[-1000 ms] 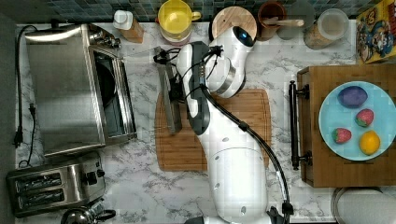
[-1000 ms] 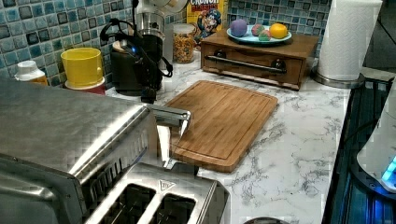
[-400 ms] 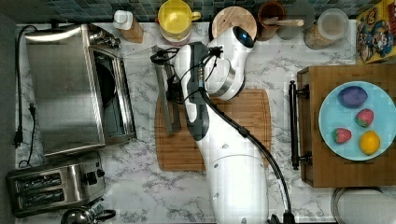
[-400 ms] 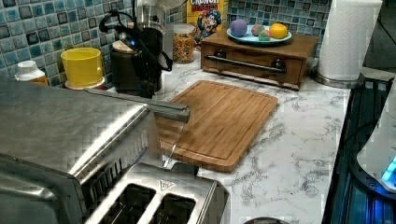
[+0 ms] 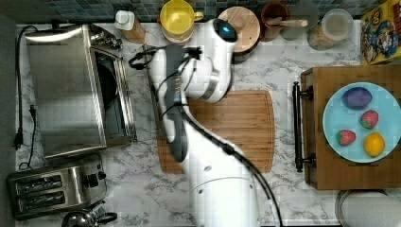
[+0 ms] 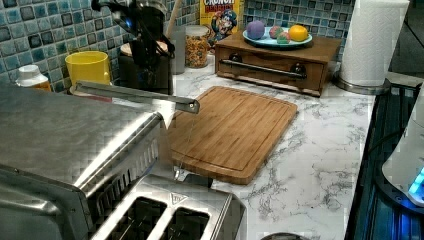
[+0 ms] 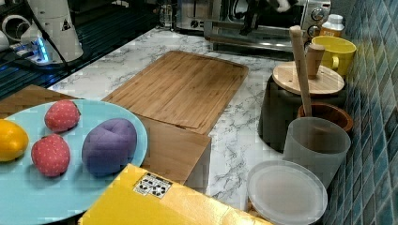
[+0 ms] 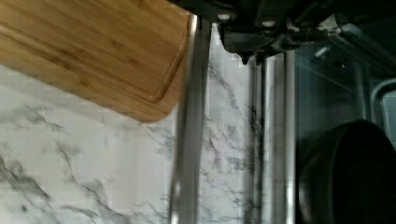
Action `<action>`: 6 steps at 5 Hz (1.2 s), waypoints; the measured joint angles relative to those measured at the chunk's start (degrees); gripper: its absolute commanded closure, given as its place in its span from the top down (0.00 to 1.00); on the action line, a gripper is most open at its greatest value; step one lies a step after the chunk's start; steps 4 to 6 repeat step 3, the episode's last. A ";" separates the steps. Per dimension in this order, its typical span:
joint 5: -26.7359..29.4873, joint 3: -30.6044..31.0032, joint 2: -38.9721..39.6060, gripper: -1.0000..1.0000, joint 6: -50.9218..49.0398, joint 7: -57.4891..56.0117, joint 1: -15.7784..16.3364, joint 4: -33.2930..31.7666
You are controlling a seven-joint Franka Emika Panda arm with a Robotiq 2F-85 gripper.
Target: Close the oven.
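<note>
A small shiny two-slot toaster [image 6: 165, 212] sits closest in the left view, and right behind it is the big boxy steel oven [image 5: 71, 90] with its dark inside. Its glass door [image 6: 172, 132] is partly up, with the long metal bar handle [image 6: 135, 95] about level with the oven's roof, so the job looks about half done. The robot's black claw [image 8: 254, 44] is up against that handle, most likely to push the door the rest of the way shut; I cannot tell if the claw is squeezed or loose. A dark round pan [image 8: 348, 172] sits inside the oven. Next to the door lies a brown wooden cutting board [image 6: 235, 130]. Farther back stand a yellow mug [image 6: 89, 67] and a light blue plate [image 6: 275, 40] of toy fruit.
</note>
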 measured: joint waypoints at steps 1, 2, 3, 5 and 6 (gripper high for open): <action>-9.48 0.24 -2.52 0.00 0.97 6.27 4.89 0.73; -12.67 0.78 -4.55 0.00 4.80 14.74 9.94 0.73; -15.44 1.22 -6.25 0.00 11.15 18.77 15.59 0.56; -15.44 1.22 -6.25 0.00 11.15 18.77 15.59 0.56; -15.44 1.22 -6.25 0.00 11.15 18.77 15.59 0.56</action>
